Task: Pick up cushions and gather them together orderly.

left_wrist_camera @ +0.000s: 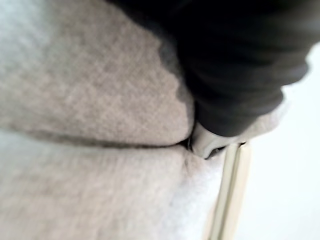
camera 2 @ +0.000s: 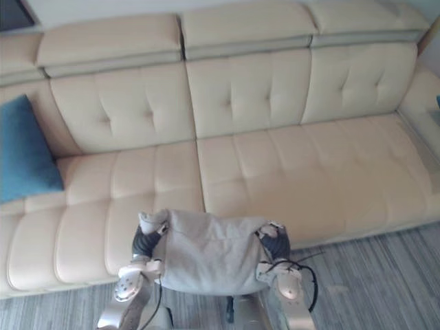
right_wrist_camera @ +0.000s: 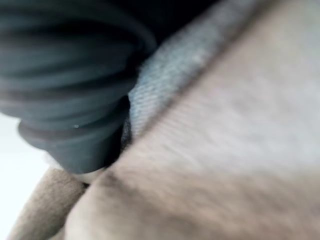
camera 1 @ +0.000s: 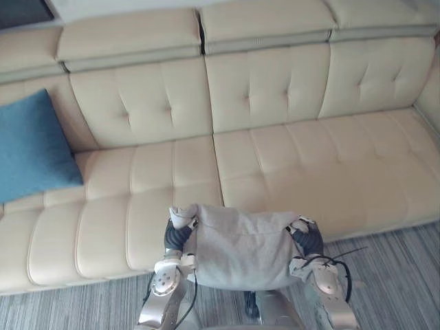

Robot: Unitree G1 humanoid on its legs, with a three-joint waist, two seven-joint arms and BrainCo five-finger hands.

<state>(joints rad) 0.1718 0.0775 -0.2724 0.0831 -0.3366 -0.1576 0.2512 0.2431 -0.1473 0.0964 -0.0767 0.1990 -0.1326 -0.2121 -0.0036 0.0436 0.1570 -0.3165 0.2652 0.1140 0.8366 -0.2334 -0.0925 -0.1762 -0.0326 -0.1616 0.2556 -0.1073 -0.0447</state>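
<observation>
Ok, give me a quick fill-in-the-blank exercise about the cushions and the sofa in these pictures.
Between the left hand and right hand is a soft fabric cushion coloured ____.
The square blue fabric cushion leans at the ____ end of the cream tufted leather sofa.
The sofa stands on a grey carpet patterned with ____.
Missing words: grey; left; stripes.

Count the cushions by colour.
Grey cushion: 1, between the left hand and the right hand
Blue cushion: 1, on the sofa
Total: 2
</observation>
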